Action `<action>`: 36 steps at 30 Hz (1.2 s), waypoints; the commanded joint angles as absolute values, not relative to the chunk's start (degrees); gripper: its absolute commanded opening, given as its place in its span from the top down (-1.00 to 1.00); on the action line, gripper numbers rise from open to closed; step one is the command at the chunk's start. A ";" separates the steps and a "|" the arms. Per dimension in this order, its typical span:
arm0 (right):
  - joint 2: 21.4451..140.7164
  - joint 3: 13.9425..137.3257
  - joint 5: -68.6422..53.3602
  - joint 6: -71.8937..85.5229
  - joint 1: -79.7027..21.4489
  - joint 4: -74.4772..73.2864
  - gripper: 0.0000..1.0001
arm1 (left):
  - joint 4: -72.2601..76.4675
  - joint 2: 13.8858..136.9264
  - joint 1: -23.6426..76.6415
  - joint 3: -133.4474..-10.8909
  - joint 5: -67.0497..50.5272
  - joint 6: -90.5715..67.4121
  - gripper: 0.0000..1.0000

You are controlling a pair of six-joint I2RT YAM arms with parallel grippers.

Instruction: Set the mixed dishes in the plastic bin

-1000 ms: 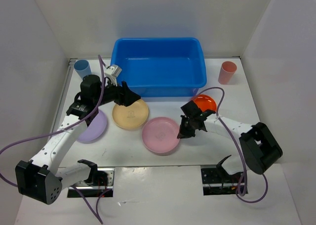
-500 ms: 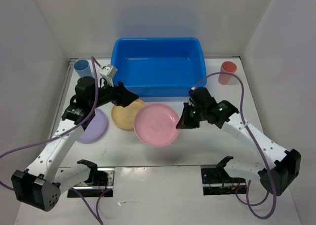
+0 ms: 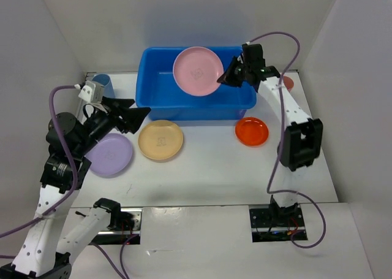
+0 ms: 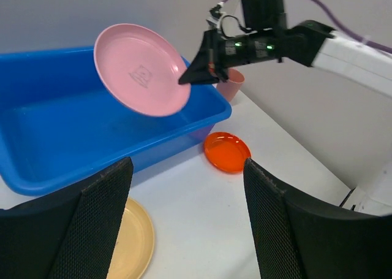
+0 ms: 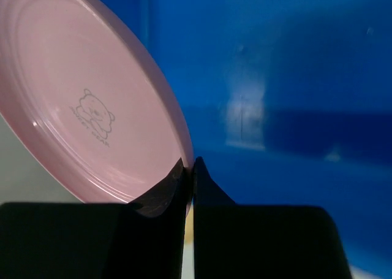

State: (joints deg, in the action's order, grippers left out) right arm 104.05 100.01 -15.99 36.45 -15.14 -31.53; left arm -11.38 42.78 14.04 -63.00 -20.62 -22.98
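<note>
Right hand pinches the pink plate by its rim, tilted on edge over the bin, face toward the left arm; left hand gapes wide.

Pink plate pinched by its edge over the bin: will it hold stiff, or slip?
Likely stiff: the pink plate holds its round shape though the right fingers pinch only its rim. Smooth glossy plastic could slip. Probably light: thin-walled.

Right hand: pinching the right rim of the pink plate, which is tilted above the blue bin.
Left hand: fingers apart, left of the bin.
Counter: lavender plate, tan plate and orange plate lie nearer than the bin.
</note>
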 commanded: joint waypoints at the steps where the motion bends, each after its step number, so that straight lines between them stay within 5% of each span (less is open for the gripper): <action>1: 112.21 110.19 -16.00 34.63 -12.93 -26.89 0.97 | -12.83 42.19 13.71 -61.71 -19.16 -22.93 -0.59; 8: 131.90 128.48 -10.82 32.70 -11.69 -34.80 0.97 | -13.36 41.13 13.18 -61.17 -19.69 -22.94 -0.62; 19: 139.39 131.57 -2.03 32.70 -11.69 -37.87 0.94 | -13.89 40.61 13.18 -60.12 -20.21 -22.94 -0.67; 29: 137.30 132.45 -0.18 32.70 -11.69 -39.89 -0.15 | -14.41 40.08 13.18 -59.50 -20.21 -22.94 -0.79; 36: 126.31 144.19 4.91 29.18 -18.35 -48.66 -0.58 | -14.94 40.08 13.18 -59.50 -19.69 -22.94 -0.81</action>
State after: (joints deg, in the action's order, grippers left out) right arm 138.08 135.55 0.71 31.51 -13.65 -44.45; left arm -16.14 40.71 13.56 -59.57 -19.62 -22.83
